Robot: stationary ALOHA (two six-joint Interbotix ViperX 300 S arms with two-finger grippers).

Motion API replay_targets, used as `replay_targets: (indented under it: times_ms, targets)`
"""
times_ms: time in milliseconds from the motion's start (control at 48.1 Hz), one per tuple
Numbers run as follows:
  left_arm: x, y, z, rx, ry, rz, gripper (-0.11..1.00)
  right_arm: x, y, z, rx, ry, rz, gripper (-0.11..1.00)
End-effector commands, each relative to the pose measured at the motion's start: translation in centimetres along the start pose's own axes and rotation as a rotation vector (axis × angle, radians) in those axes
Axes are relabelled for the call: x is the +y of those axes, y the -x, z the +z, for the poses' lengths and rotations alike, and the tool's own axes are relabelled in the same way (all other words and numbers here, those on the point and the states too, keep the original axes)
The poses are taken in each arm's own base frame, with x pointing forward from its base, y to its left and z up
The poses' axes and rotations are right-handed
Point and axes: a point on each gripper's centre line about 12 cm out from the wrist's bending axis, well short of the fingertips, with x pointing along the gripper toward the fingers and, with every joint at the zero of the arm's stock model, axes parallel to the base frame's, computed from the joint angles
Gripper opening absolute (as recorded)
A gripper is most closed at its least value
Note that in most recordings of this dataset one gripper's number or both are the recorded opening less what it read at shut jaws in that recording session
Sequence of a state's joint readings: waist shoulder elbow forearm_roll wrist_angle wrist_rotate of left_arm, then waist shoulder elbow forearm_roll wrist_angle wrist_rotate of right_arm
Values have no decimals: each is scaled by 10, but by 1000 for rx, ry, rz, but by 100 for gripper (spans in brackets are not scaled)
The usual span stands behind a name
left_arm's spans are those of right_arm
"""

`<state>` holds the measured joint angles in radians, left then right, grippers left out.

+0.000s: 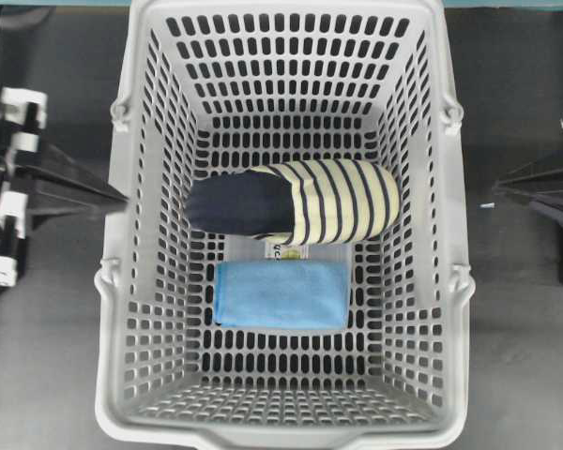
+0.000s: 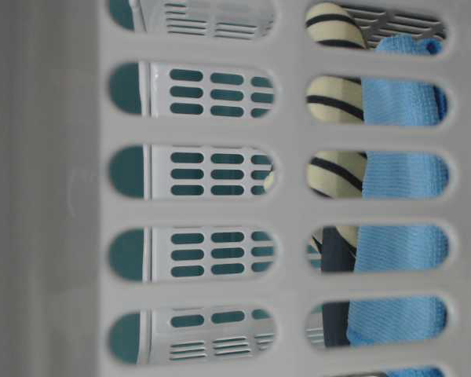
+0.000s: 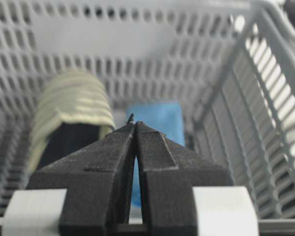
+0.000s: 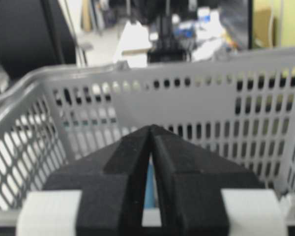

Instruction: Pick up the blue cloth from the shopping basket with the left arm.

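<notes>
The blue cloth lies flat on the floor of the shopping basket, at 6 o'clock from the basket's centre in the overhead view. Just beyond it, at 12 o'clock, rests a navy and cream-striped fabric item. Between the two, a clear box with a label shows partly; it appears to lie under both, though the overlap is hard to confirm.

My left gripper is clenched, fingers pressed together, grasping nothing. It sits outside the basket wall at 9 o'clock overhead, well apart from the cloth. In my left wrist view the cloth lies at 12 o'clock beyond the fingertips.

My right gripper is likewise closed and empty, outside the basket at 3 o'clock.
</notes>
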<state>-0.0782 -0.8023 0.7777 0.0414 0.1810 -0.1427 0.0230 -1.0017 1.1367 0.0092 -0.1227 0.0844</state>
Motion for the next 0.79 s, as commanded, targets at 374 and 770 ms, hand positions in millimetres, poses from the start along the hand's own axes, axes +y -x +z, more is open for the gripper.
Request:
replay_targets:
  times_ms: [374,770]
  targets:
    - [-15,-95,34,407,-14,26,0,2,5,11,75,-4,-1,-1]
    - [-16,-172,11,635,-41,50,8,1,5,10,75,-3,-5,-1]
